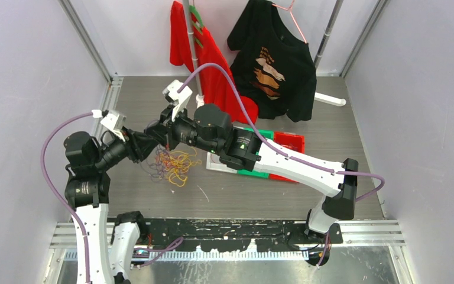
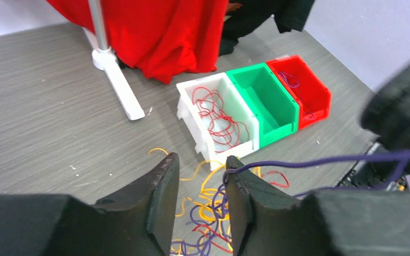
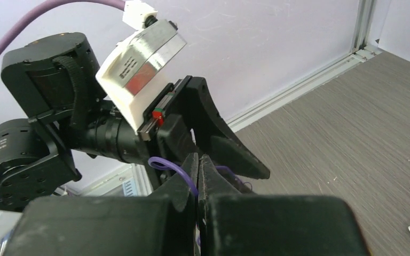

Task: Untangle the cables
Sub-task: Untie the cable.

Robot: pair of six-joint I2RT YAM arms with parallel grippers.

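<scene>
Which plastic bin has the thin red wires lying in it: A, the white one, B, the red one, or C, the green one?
A: in the left wrist view the looped thin red wires lie in the white plastic bin; the green plastic bin looks empty and the red plastic bin holds a purple wire.

Left arm (image 1: 87, 198): you have it rising toward 12 o'clock from its base, elbow bent, forearm reaching toward 3 o'clock.
Left gripper (image 2: 200, 194): jaws apart, held nearly level.
Right arm (image 1: 295, 165): yours stretches low from its base toward 10 o'clock.
Right gripper (image 3: 198, 169): fingers pressed together on a purple cable (image 3: 173, 166), tips just beside the left gripper, which sits at its 8 o'clock.
</scene>
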